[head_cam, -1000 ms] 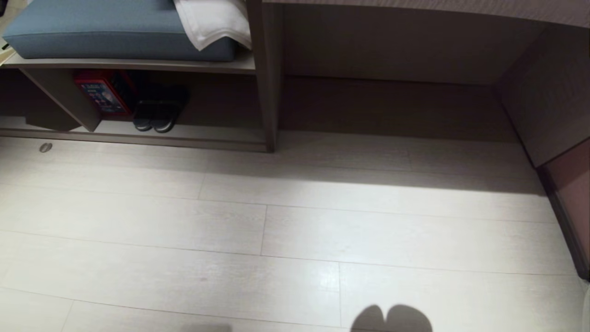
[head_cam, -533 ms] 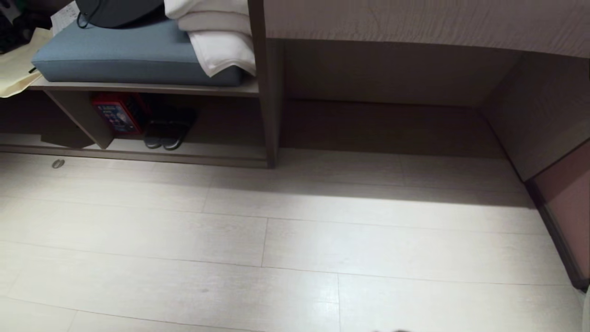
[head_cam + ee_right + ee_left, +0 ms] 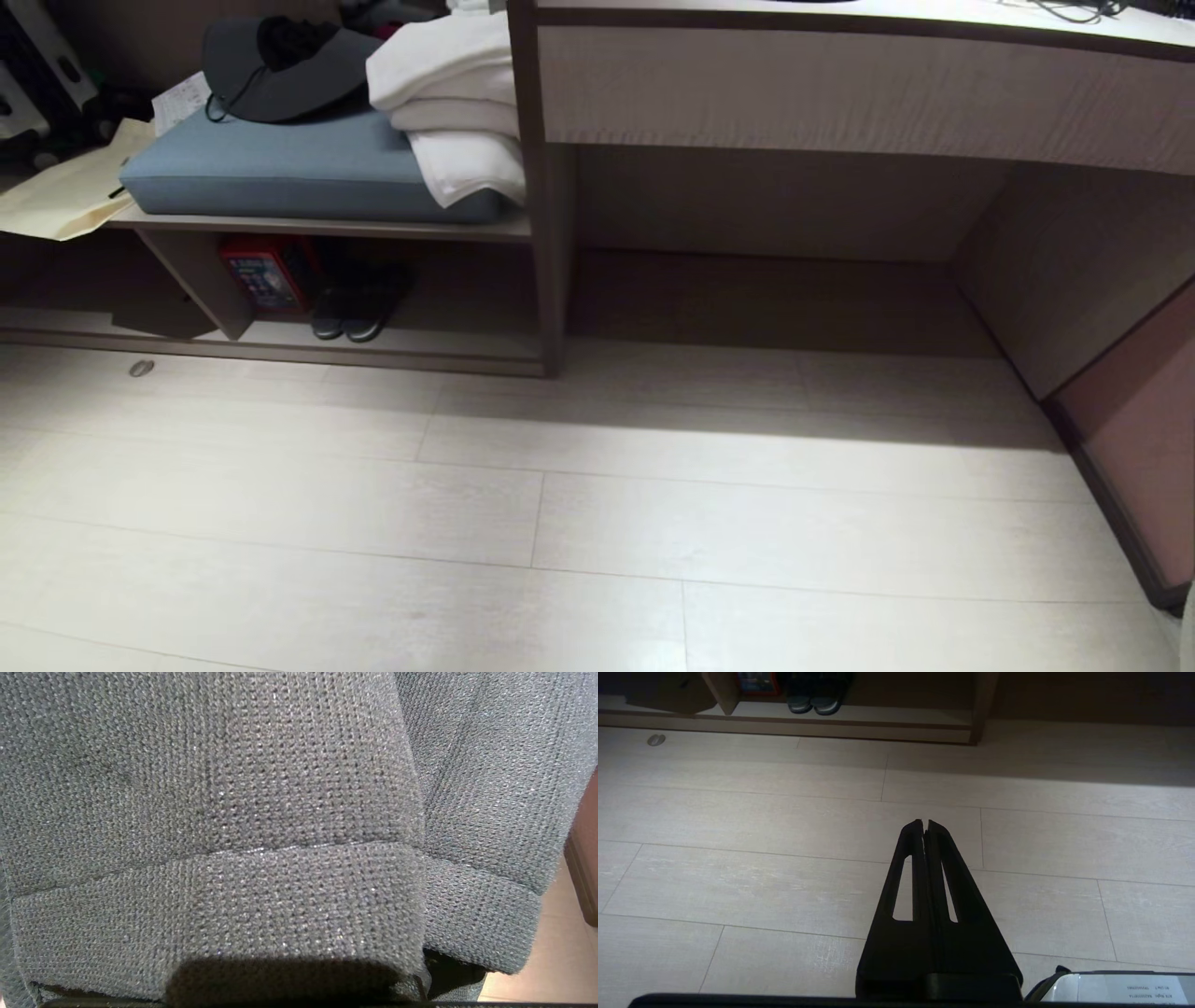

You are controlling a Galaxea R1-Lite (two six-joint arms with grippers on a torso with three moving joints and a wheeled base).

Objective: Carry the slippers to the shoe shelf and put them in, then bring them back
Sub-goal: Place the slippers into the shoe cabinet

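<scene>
Slippers (image 3: 210,812) clamped in right jaws

Dim room, shadowed shelf (image 3: 373,227), sharp focus

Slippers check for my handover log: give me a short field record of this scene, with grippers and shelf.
slippers: grey knit pair, filling the right wrist view, not yet in the shelf
right gripper: shut on the slippers, hidden behind them
left gripper: shut, empty, over the floor
shoe shelf: ahead on the left
inside shelf: dark shoes beside red box
on top: blue cushion, white towels
</scene>
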